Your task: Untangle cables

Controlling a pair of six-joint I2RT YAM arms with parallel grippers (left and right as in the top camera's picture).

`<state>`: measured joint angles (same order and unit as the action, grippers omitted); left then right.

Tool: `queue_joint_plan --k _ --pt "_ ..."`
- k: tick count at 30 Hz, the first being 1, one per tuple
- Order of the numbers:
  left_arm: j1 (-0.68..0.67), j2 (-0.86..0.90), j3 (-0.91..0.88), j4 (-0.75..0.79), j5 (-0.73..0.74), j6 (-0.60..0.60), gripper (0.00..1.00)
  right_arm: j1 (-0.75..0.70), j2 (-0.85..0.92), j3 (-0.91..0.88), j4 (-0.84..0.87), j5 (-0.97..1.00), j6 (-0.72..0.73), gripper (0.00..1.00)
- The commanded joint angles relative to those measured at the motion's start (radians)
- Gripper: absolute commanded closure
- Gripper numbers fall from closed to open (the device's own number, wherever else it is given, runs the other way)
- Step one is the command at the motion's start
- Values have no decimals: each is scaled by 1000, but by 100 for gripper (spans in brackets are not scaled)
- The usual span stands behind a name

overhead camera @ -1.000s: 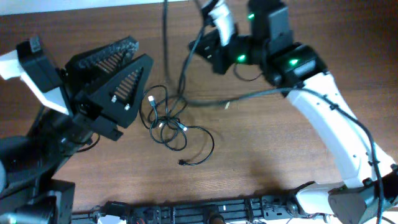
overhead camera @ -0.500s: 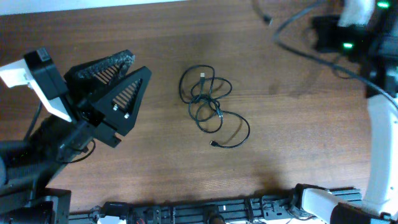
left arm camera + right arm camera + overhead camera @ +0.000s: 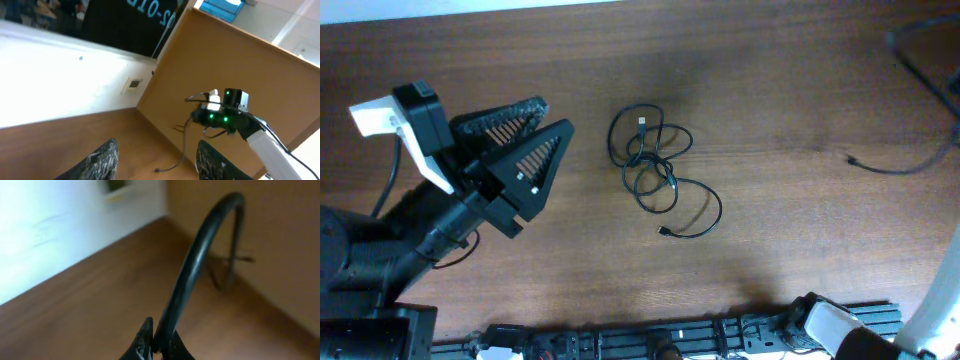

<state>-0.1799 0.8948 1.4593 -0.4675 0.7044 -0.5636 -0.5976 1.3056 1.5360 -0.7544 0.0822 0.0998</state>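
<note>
A tangle of thin black cables (image 3: 642, 160) lies in loose loops mid-table, with a small plug end (image 3: 664, 232) at its lower edge. A separate black cable (image 3: 900, 168) trails off the right edge. My left gripper (image 3: 552, 115) is open and empty, left of the tangle. In the left wrist view its fingers (image 3: 105, 157) stand wide apart. My right gripper (image 3: 159, 335) is shut on a black cable (image 3: 200, 255) that arches up from it. The overhead view does not show this gripper. The left wrist view shows the right arm (image 3: 225, 117) raised far off, with the cable hanging from it.
The table top is brown wood (image 3: 790, 260). A white wall strip (image 3: 470, 10) runs along the far edge. The right arm's white base (image 3: 830, 325) and a black rail sit at the near edge.
The right arm has swung right and out of the overhead view, drawing one cable away from the tangle. The tangle shifted right, then stayed still. The left gripper lowered slightly.
</note>
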Motion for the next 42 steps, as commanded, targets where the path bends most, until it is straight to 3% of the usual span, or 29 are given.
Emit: queue_joint_plan --k 1,6,18,19,20,21,31,35,37,42 --pt "6 0 15 -29 18 20 49 -107 34 14 42 113 2 96" --pt "6 0 15 -39 18 20 50 -240 118 14 79 109 2 96" --pt "6 0 15 -43 120 21 50 -368 307 14 108 127 14 96" --pt "6 0 15 -43 137 32 50 -380 309 14 111 132 14 87" --pt "6 0 15 -43 146 47 50 -386 309 14 117 125 21 47" --pt "6 0 15 -48 146 47 50 -386 309 14 121 90 22 1" --pt "6 0 15 -46 146 47 47 -299 306 14 39 -626 20 1" --pt "6 0 15 -46 146 47 47 -166 306 14 -31 -689 5 1" --pt "6 0 15 -47 147 47 47 -51 306 14 -97 -688 -76 1" --pt "6 0 15 -47 174 46 47 182 307 12 -186 -618 -152 1"
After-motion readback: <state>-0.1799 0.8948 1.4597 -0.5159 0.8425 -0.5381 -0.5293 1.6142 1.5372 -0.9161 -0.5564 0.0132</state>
